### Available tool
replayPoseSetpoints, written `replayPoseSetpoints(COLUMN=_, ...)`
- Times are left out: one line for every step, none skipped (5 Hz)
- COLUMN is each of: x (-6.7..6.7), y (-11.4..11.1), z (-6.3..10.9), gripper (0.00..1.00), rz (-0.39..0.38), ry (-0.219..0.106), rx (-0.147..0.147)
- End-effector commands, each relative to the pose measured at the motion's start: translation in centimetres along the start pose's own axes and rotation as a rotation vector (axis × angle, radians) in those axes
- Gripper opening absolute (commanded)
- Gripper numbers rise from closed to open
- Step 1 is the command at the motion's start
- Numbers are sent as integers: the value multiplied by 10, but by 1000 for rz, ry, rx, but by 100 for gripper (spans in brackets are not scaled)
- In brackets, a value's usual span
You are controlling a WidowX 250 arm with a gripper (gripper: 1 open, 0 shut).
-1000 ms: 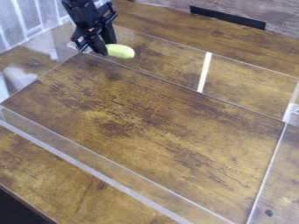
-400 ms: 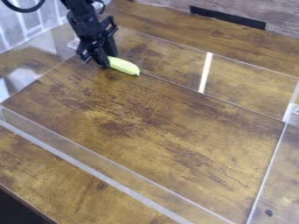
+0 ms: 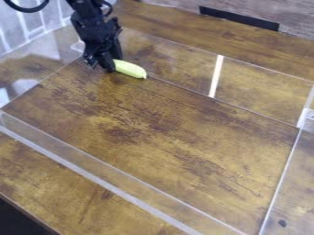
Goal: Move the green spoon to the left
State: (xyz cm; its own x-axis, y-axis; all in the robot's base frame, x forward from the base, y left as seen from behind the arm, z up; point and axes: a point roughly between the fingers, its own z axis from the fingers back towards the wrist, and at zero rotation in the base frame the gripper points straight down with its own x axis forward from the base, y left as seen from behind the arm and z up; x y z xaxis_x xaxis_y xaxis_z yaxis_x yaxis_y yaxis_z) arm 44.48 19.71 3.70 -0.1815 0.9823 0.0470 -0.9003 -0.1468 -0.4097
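The green spoon (image 3: 131, 70) shows as a short yellow-green handle low over the wooden table at the back left, slanting down to the right. Its other end sits under the black gripper (image 3: 102, 62), whose fingers are shut on it; the silver bowl is hidden by the fingers. The gripper points steeply down from the arm (image 3: 88, 23) that comes in from the top left corner.
A low clear acrylic wall (image 3: 117, 174) frames the wooden table, its left side close to the gripper. An upright clear panel (image 3: 215, 75) stands right of the spoon. A dark slab (image 3: 240, 16) lies at the back edge.
The gripper has come down and toward the front with the spoon in it. The spoon's handle has swung from nearly level to slanting down to the right.
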Motion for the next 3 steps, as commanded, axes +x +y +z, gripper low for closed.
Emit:
replayPoseSetpoints(x=20, y=2, z=18, gripper=100, rz=89, ry=-81, rx=-65)
replayPoseSetpoints(x=3, y=13, z=17, gripper=0, rz=120, ry=-94, rx=-56)
replayPoseSetpoints(x=-10, y=3, z=9, gripper=100, rz=168, ry=-107, rx=-39)
